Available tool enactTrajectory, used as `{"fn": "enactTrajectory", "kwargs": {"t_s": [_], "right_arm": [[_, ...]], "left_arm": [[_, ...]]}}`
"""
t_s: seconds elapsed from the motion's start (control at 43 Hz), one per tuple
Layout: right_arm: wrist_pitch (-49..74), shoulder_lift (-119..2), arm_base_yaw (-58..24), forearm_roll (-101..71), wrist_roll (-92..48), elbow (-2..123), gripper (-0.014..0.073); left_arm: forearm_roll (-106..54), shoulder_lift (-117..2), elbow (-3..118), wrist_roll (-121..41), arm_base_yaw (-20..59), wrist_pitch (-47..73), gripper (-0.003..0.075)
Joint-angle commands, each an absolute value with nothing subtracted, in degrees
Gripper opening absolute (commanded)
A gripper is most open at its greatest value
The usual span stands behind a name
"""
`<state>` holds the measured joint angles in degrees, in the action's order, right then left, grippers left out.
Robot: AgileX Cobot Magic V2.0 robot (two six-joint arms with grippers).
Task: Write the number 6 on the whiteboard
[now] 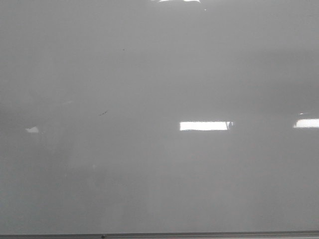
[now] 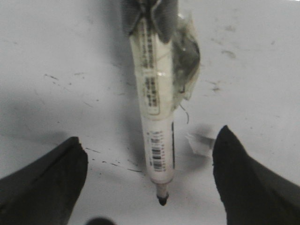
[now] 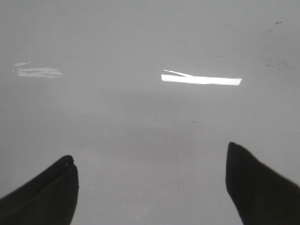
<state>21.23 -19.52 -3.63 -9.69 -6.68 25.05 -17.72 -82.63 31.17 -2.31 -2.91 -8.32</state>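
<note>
The whiteboard (image 1: 159,169) fills the front view, glossy pale grey with bright light reflections. No number 6 shows on it in any view, only tiny dark specks (image 1: 103,113). Neither gripper shows in the front view. In the left wrist view my left gripper (image 2: 150,136) is open, its dark fingers (image 2: 47,183) wide apart over the board (image 2: 56,103). A white marker (image 2: 157,131) with a barcode label, taped on higher up, is below them, untouched. Its black tip (image 2: 162,200) points along the board; I cannot tell whether it touches. My right gripper (image 3: 150,152) is open and empty over the board (image 3: 150,112).
The board's thin grey frame edge (image 1: 199,235) runs along the bottom of the front view. Small black scuffs and dashes (image 2: 108,163) mark the board beside the marker. A scrap of clear tape (image 2: 199,143) lies near the left gripper's finger.
</note>
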Motion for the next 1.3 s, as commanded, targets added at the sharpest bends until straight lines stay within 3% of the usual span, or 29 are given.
{"fn": "enactTrajectory", "kwargs": {"t_s": [0.0,0.093,0.302,0.419,0.605,0.791,0.93,1.093,1.279], "right_arm": [[16.9,-20.3,-3.8,-9.9,-6.7,27.2,0.0653],[16.9,-20.3,-3.8,-9.9,-6.7,27.2,0.0653],[16.9,-20.3,-3.8,-9.9,-6.7,27.2,0.0653],[16.9,-20.3,-3.8,-9.9,-6.7,27.2,0.0653],[18.0,-20.5,-3.8,-9.9,-7.2,27.2,0.0653],[27.5,-24.3,-5.6,-10.5,-15.3,31.0,0.0653],[32.9,-30.5,-11.2,-15.0,-22.6,34.8,0.0653],[38.0,-39.5,-19.9,-18.4,-30.5,39.5,0.0653],[37.6,-46.9,-29.2,-18.8,-34.9,42.9,0.0653]], "left_arm": [[-17.6,-82.3,32.8,-2.1,-2.7,-14.0,0.0454],[-17.6,-82.6,32.8,-2.1,-2.7,-15.0,0.0373],[-15.4,-82.6,32.8,-2.1,-2.7,-16.8,0.0090],[-13.6,-82.0,32.8,-2.1,-2.7,-14.6,-0.0015],[-5.3,-77.0,33.5,-2.1,-2.4,-5.8,-0.0020],[-0.9,-75.3,42.9,-4.7,3.7,23.8,-0.0020],[0.0,-75.5,48.9,-16.6,13.5,33.3,-0.0020],[3.8,-75.5,51.9,-29.2,29.2,33.0,-0.0020],[10.0,-75.5,52.0,-30.9,45.6,32.3,-0.0020]]}}
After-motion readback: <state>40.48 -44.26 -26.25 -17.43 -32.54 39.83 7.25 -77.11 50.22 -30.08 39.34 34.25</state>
